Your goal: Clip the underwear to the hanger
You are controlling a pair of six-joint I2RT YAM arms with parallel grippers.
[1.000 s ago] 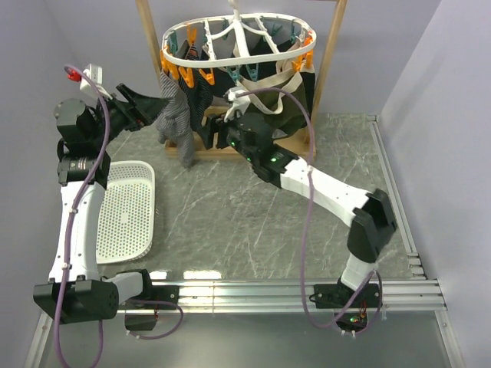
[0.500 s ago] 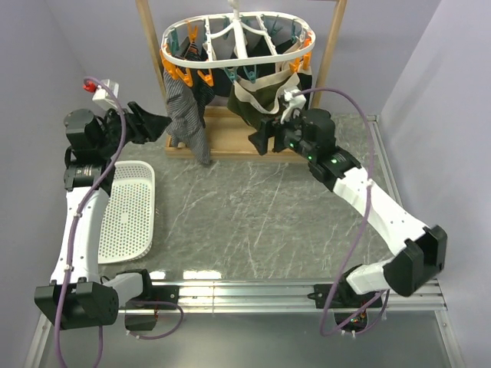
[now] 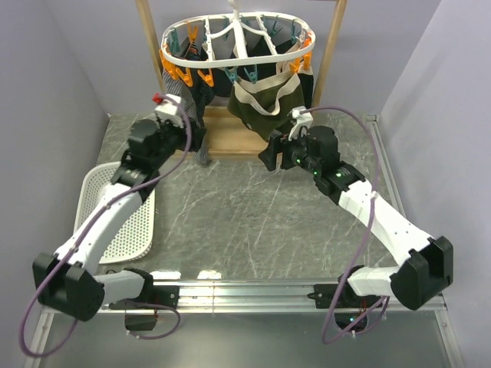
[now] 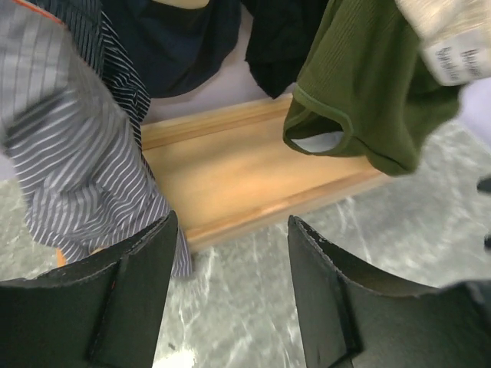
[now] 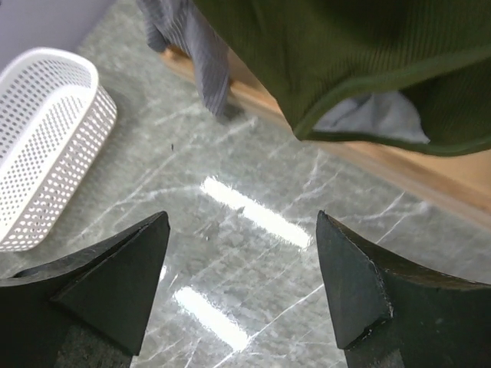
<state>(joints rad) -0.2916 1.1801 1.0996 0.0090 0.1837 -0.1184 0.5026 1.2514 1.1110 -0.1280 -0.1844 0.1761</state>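
The white oval hanger (image 3: 238,47) hangs from a wooden frame, with orange and teal clips round its rim. The light grey striped underwear (image 4: 69,161) hangs from clips at the hanger's left side, its lower end (image 3: 202,156) dangling to the frame's base. It also shows in the right wrist view (image 5: 196,46). My left gripper (image 3: 193,135) (image 4: 232,222) is open and empty, just in front of the underwear, its left finger close to the cloth. My right gripper (image 3: 268,156) (image 5: 242,218) is open and empty, low in front of the olive pair.
A dark olive pair (image 3: 265,103) (image 4: 360,84) and a dark navy striped garment (image 4: 126,84) hang on the same hanger. The wooden frame's base (image 4: 245,169) lies under them. A white perforated basket (image 3: 123,222) (image 5: 38,130) stands at the left on the marble table.
My left arm swung in from the far left to the front of the underwear, its jaws narrowing slightly. My right arm pulled back right, away from the clips. The underwear now hangs aslant.
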